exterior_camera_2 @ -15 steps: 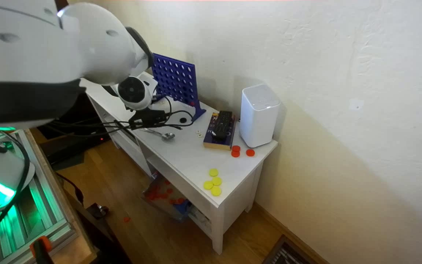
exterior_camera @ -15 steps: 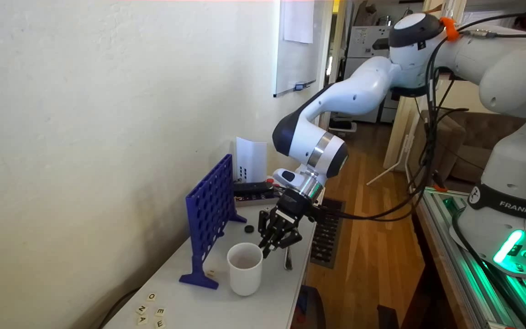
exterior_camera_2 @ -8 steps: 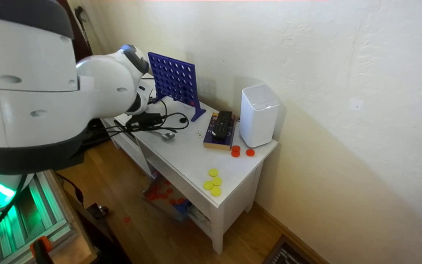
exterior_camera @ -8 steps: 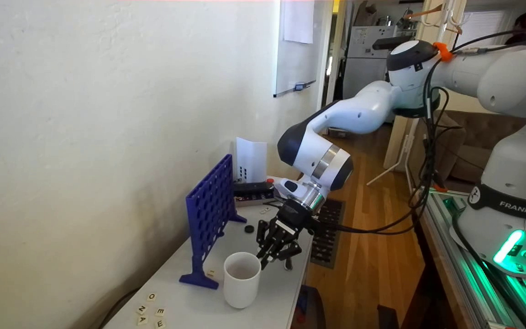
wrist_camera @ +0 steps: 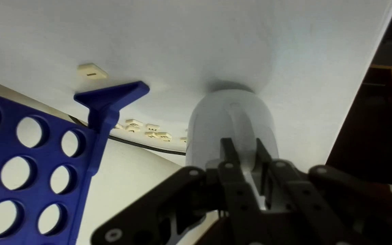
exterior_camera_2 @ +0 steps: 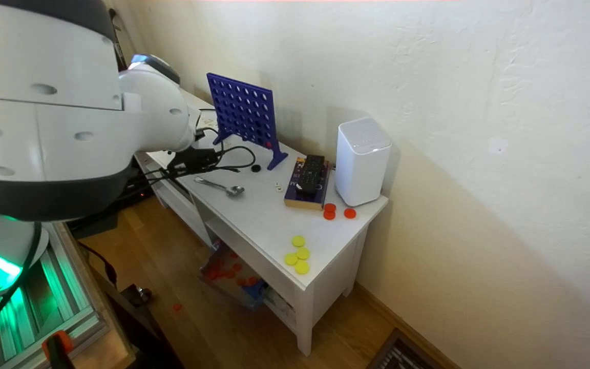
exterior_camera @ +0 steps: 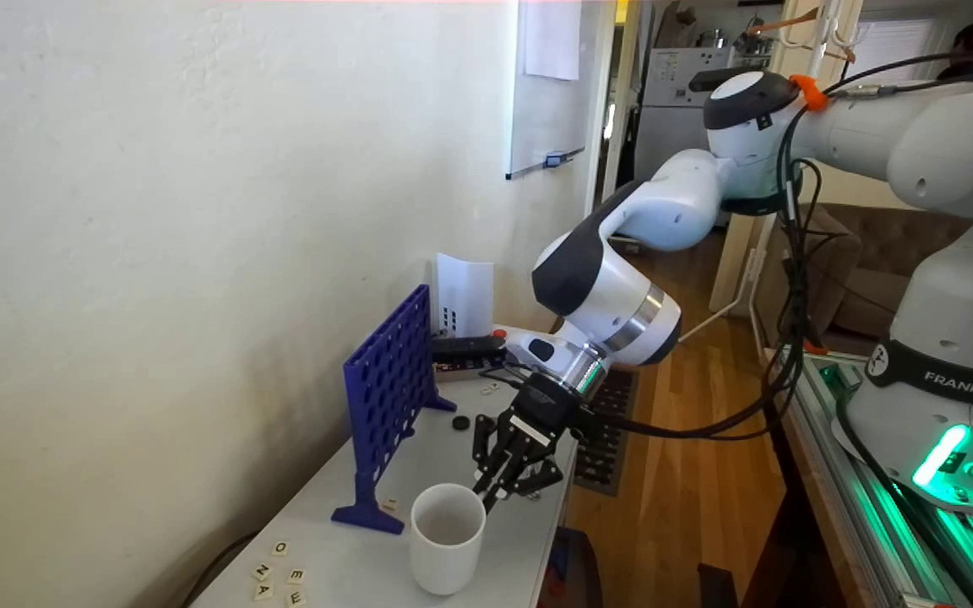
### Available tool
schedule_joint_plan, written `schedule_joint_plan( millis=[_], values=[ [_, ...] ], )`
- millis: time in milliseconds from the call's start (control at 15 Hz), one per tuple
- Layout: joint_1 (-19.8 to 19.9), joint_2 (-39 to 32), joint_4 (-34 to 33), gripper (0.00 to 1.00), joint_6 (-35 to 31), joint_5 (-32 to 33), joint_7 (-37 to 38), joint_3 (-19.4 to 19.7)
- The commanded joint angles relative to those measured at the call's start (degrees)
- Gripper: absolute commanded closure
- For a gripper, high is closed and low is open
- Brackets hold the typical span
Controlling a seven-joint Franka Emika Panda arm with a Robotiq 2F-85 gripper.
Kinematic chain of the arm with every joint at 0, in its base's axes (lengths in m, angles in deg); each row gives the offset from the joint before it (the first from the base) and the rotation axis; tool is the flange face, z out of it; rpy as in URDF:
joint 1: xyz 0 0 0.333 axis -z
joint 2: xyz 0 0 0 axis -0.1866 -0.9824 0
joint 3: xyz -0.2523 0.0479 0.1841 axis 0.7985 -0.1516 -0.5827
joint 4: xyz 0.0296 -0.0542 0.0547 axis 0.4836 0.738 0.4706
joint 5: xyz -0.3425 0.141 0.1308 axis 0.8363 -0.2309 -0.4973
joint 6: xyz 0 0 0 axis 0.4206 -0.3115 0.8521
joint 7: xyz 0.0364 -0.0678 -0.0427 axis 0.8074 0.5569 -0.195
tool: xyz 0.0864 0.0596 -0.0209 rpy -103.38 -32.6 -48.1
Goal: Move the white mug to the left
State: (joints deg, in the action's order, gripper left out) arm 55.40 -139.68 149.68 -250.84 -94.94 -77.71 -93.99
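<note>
The white mug (exterior_camera: pixel 446 549) stands upright in an exterior view, in front of the blue grid frame. My gripper (exterior_camera: pixel 485 494) reaches down to its handle side. In the wrist view the mug (wrist_camera: pixel 206 126) lies straight ahead, with its handle between the two fingertips of my gripper (wrist_camera: pixel 242 146). The fingers are close together on the handle. I cannot tell whether the mug's base touches the table; a dark shadow shows at its bottom. In an exterior view the arm hides the mug and most of the gripper.
The blue grid frame (exterior_camera: pixel 385 397) stands beside the mug, along the wall. Letter tiles (exterior_camera: pixel 280 549) lie near the table's front. A spoon (exterior_camera_2: pixel 219 186), a book under a remote (exterior_camera_2: pixel 309 177), a white container (exterior_camera_2: pixel 361 164), red discs (exterior_camera_2: pixel 330 211) and yellow discs (exterior_camera_2: pixel 301 254) sit farther along.
The mug and my gripper have moved together towards the lower part of an exterior view, past the blue frame's near foot. The arm has shifted and uncovered more of the spoon in an exterior view.
</note>
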Motion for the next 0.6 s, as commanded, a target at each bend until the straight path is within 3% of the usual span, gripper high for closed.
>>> schedule_joint_plan(
  millis=[0, 333, 533],
  values=[
    [-5.56, 2.73, 2.70, 0.96, -3.43, 12.13, 15.08, 2.20],
    [-14.82, 6.89, 1.79, 0.96, -5.70, 25.36, 33.78, 6.69],
    [-18.14, 9.70, 1.21, 0.96, -5.80, 31.73, 44.43, 8.51]
  ],
)
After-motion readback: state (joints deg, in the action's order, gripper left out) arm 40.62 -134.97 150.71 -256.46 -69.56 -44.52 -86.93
